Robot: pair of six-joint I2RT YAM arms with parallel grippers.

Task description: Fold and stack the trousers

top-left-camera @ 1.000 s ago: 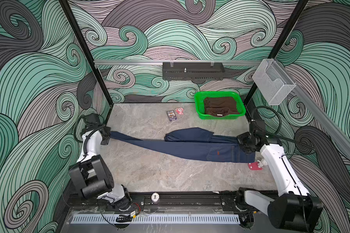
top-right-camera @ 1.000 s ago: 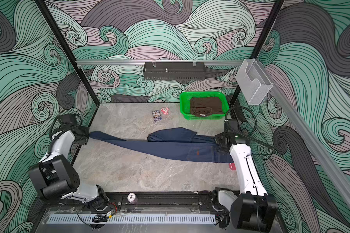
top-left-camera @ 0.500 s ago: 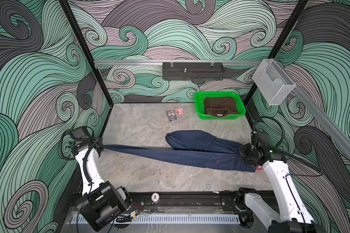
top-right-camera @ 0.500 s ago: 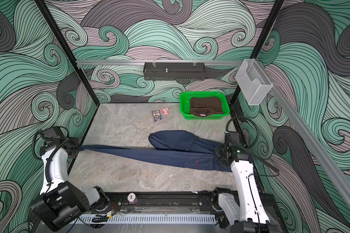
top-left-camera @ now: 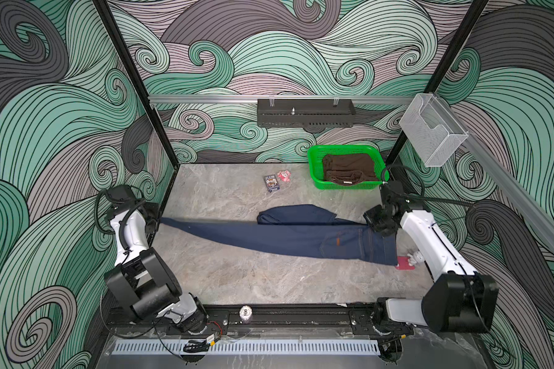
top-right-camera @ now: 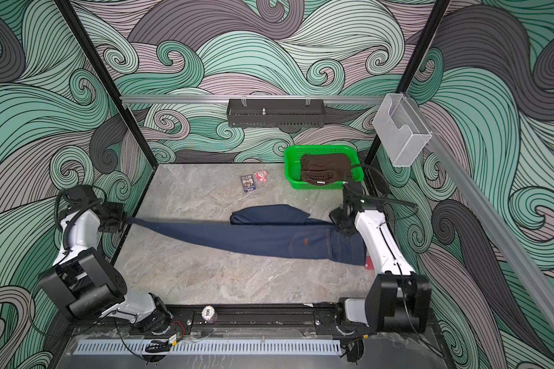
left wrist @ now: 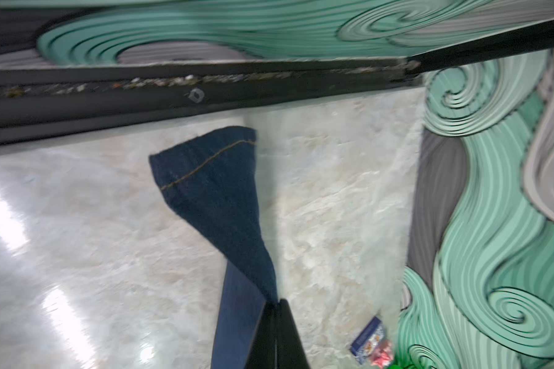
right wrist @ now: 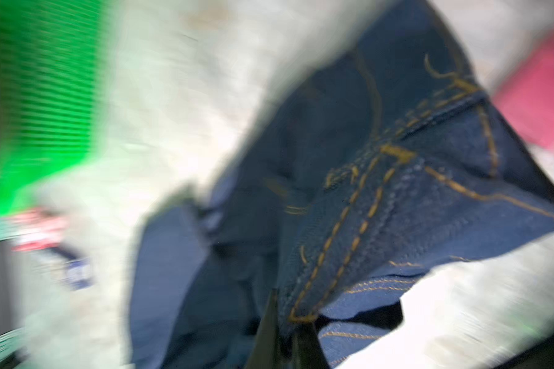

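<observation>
The dark navy trousers (top-left-camera: 285,238) (top-right-camera: 253,238) stretch across the table from left to right in both top views. One leg runs out to the left table edge. The other leg lies doubled over in a heap (top-left-camera: 296,214) behind the middle. My left gripper (top-left-camera: 155,220) (top-right-camera: 122,219) (left wrist: 277,303) is shut on the long leg just short of its hem (left wrist: 211,159). At the right, my right gripper (top-left-camera: 373,220) (top-right-camera: 338,220) (right wrist: 285,319) is shut on the waistband end (right wrist: 381,191), by the yellow stitching. The right wrist view is blurred.
A green basket (top-left-camera: 314,159) (top-right-camera: 290,163) holding a brown garment (top-left-camera: 349,169) stands at the back right. A card box (top-left-camera: 271,183) and pink toy (top-left-camera: 283,175) lie behind the trousers. A red object (top-left-camera: 405,263) sits by the waistband. A chip (top-left-camera: 245,313) rests on the front rail.
Half a second ago both grippers held the trousers nearer the front. Both have swung back toward the rear with them. The doubled-over leg lies much as it did a second ago.
</observation>
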